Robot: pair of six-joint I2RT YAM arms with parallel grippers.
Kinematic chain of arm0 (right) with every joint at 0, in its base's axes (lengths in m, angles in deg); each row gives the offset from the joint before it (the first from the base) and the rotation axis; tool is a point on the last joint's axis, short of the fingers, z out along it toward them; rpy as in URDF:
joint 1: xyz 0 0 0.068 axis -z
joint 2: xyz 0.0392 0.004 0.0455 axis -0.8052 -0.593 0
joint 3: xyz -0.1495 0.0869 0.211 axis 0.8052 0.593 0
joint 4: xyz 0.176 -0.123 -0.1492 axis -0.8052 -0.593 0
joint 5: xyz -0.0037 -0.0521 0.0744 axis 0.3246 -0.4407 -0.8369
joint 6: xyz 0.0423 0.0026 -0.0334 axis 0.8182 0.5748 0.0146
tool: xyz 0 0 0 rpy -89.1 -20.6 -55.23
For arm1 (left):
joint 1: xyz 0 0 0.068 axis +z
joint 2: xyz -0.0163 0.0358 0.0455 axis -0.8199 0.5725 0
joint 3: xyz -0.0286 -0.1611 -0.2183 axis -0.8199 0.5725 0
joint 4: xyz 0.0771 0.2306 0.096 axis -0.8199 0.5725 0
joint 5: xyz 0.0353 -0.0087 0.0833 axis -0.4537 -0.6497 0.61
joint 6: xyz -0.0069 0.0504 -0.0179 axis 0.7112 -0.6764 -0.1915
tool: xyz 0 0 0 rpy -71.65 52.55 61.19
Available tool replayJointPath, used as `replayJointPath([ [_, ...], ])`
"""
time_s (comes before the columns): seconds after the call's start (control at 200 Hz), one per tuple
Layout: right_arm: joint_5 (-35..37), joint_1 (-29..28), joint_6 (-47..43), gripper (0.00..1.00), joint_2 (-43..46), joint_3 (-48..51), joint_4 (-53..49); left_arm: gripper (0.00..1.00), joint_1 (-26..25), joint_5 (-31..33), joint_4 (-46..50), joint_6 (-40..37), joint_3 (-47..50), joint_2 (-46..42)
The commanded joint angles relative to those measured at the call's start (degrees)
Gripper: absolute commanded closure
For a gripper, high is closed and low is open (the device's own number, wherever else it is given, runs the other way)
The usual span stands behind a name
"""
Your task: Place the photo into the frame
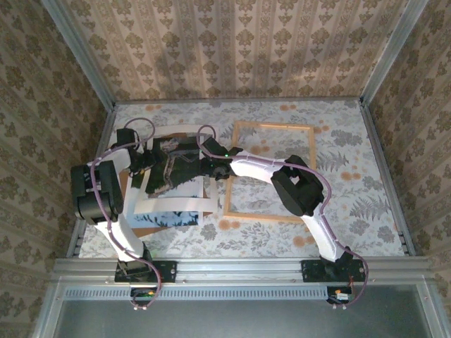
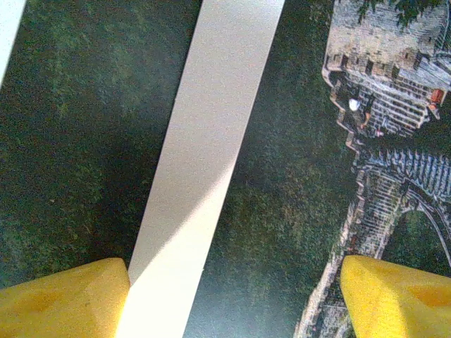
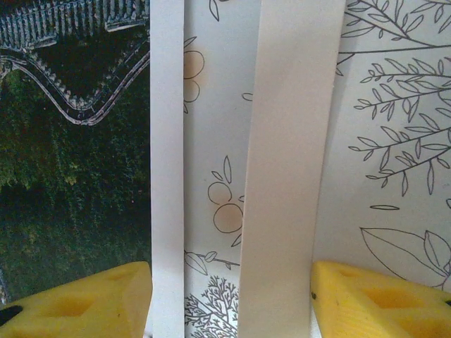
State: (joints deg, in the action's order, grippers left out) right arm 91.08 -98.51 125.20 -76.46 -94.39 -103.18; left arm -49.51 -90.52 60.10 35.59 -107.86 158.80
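Photo (image 1: 169,217) (image 2: 70,141) (image 3: 70,176) flat on table's left half, picture side up, long axis roughly near-to-far, pale sky end toward arm bases. White rectangular mat with an open middle lies across it at an angle. Brown board (image 1: 144,230) peeks out beneath near corner.

Frame (image 1: 275,125) flat just right of photo, slightly turned; floral tablecloth (image 1: 352,176) (image 3: 394,141) visible through its opening.

Left gripper (image 1: 149,163) (image 2: 232,282) low over green hill, jaws apart. Right gripper (image 1: 206,166) (image 3: 229,282) at photo's right edge, jaws apart, straddling mat's side.
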Motion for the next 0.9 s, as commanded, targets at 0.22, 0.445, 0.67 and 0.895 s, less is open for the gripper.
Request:
replayJointPath([
  [0.22, 5.2, -2.3, -4.7, 0.48, -4.1, -5.8, -5.7, 0.19, -0.7, -6.1, -1.6, 4.6, 6.1, -2.4],
  [0.445, 13.6, -3.9, -10.0, 0.59, -4.7, -8.7, -10.5, 0.19, -0.7, -4.5, -2.6, 5.3, 7.9, -4.5],
  [0.67, 17.2, -4.3, -12.5, 0.71, -4.9, -10.3, -13.8, 0.19, -0.8, -3.3, -2.4, 4.9, 8.0, -5.2],
  [0.895, 18.1, -4.3, -13.1, 0.75, -4.1, -10.7, -14.4, 0.19, -0.7, -1.7, -2.3, 4.7, 8.2, -6.2],
])
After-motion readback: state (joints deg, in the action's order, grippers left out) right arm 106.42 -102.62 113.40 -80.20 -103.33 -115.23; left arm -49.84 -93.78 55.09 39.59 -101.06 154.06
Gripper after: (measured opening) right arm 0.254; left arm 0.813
